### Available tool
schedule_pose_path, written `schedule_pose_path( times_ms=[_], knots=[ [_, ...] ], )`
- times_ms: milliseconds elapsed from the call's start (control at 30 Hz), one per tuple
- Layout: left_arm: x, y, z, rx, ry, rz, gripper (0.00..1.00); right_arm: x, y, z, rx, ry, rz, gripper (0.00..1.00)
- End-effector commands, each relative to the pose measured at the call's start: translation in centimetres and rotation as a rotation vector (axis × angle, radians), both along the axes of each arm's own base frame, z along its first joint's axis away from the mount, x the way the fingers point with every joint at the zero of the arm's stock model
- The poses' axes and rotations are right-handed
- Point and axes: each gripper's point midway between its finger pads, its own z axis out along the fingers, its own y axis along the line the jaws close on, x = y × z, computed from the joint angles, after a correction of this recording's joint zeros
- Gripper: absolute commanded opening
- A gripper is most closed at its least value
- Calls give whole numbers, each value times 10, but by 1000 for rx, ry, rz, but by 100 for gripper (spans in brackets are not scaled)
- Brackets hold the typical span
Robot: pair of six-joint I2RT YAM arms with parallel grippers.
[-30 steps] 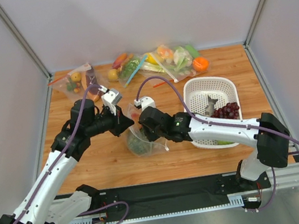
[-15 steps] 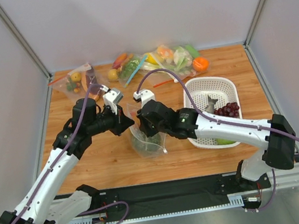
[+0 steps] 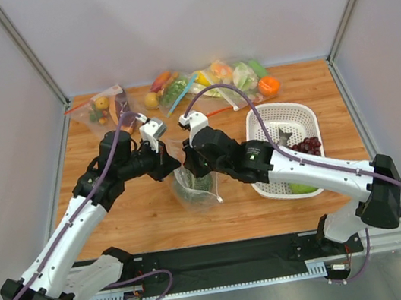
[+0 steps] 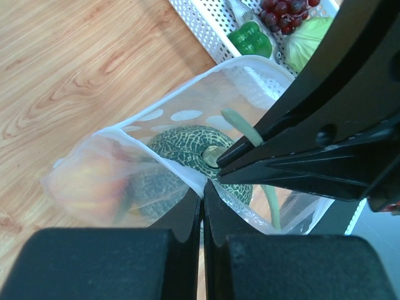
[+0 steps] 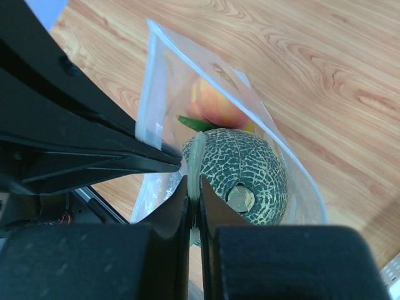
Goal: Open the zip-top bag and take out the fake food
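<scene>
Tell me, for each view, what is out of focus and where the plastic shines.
Left wrist view: the left gripper close to the lens is soft, the grey-green ball sharp. Right wrist view: the right gripper is likewise blurred, the zip-top bag shows a pale sheen. Top external view: even light, soft shadows, no strong glare.

zip-top bag (image 4: 187, 115): white dots only, no lettering I can read.
white basket (image 3: 278, 106): no label or number legible.
bags at the back (image 3: 220, 85): any print too small to read.

fake food (image 4: 185, 149) in zip-top bag (image 4: 187, 115)
</scene>
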Motion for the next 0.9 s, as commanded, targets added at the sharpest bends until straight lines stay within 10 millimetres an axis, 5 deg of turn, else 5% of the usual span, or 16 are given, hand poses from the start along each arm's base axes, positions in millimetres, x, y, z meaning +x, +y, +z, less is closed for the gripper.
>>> schedule_pose_path(
  times_ms=[0, 867],
  knots=[
    [4, -1, 8, 0, -32, -7, 0, 6, 1, 62, 129, -100, -8, 0],
    [5, -3, 1, 10, -5, -14, 0, 21, -36, 123, 266, -212, -128, 0]
  ],
)
